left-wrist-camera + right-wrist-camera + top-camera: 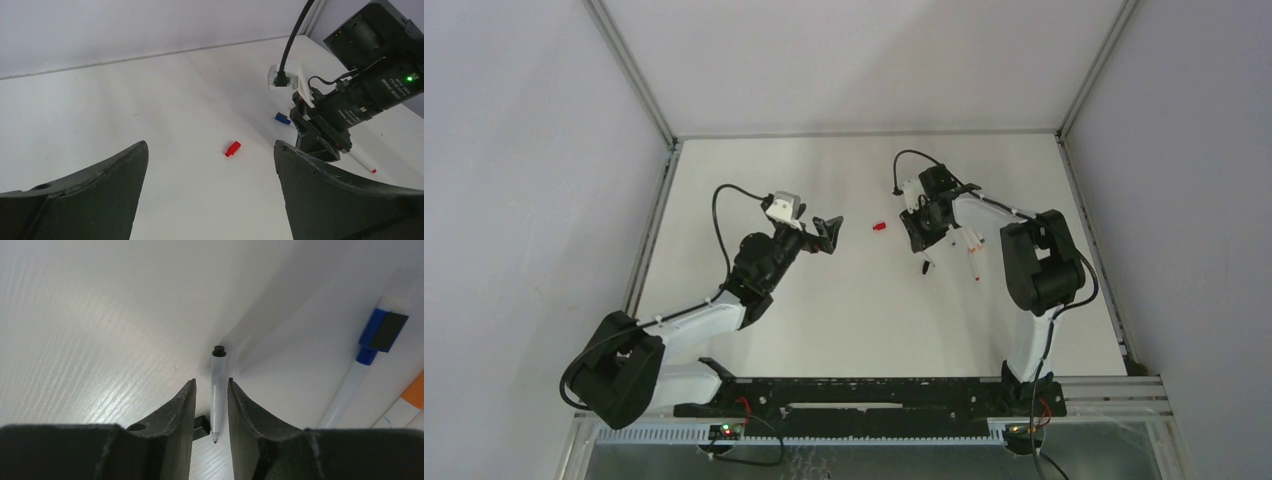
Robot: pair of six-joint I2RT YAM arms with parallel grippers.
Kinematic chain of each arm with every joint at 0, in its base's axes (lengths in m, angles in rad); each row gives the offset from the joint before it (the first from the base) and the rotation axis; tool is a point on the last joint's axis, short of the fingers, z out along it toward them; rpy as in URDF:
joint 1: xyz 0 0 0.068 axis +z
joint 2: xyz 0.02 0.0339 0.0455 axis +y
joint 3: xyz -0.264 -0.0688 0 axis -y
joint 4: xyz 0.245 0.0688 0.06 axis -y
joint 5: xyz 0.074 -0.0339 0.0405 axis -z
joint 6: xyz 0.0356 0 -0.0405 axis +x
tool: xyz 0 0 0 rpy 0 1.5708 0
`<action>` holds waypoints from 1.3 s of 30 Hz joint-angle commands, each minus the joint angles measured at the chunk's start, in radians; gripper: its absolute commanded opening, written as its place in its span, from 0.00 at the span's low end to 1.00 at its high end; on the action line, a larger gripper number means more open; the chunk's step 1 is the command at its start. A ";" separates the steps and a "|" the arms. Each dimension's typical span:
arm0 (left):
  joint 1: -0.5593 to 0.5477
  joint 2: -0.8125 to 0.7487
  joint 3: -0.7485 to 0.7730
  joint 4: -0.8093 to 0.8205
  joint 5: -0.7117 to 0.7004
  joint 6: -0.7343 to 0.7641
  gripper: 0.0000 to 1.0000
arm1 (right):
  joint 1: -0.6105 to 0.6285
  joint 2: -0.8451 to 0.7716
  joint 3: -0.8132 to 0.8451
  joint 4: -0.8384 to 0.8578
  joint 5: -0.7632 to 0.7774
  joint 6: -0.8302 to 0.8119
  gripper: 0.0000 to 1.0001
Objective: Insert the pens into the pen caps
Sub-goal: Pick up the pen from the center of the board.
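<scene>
My right gripper point(211, 382), half-closed, straddles the black-tipped pen point(216, 400) just right of the middle of the table point(824, 300), slivers of gap either side, so I should centre, then pinch mid-barrel, clear of the black cap point(201, 426).

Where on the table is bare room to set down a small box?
The widest bare patch of the table lies between the left arm and the right arm, nearer than the red cap. The far strip along the back wall is free. Crowded: around the right gripper, where the pens lie; tight between the left gripper and the red cap.
</scene>
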 commanded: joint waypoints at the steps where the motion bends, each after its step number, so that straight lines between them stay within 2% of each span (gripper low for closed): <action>1: 0.005 0.001 -0.007 0.054 0.009 -0.011 1.00 | -0.001 0.021 0.040 -0.002 0.046 0.014 0.37; 11: 0.006 0.003 -0.012 0.061 0.013 -0.011 1.00 | 0.000 0.045 0.042 -0.009 0.066 0.001 0.33; 18: 0.005 0.001 -0.015 0.066 0.012 -0.012 1.00 | -0.002 0.067 0.046 -0.019 0.086 -0.007 0.22; 28: 0.005 -0.002 -0.022 0.075 0.020 -0.013 1.00 | -0.032 0.058 0.052 -0.019 0.067 0.012 0.00; 39: 0.005 0.007 -0.040 0.123 0.035 -0.028 1.00 | -0.119 -0.091 0.040 -0.012 -0.022 0.031 0.00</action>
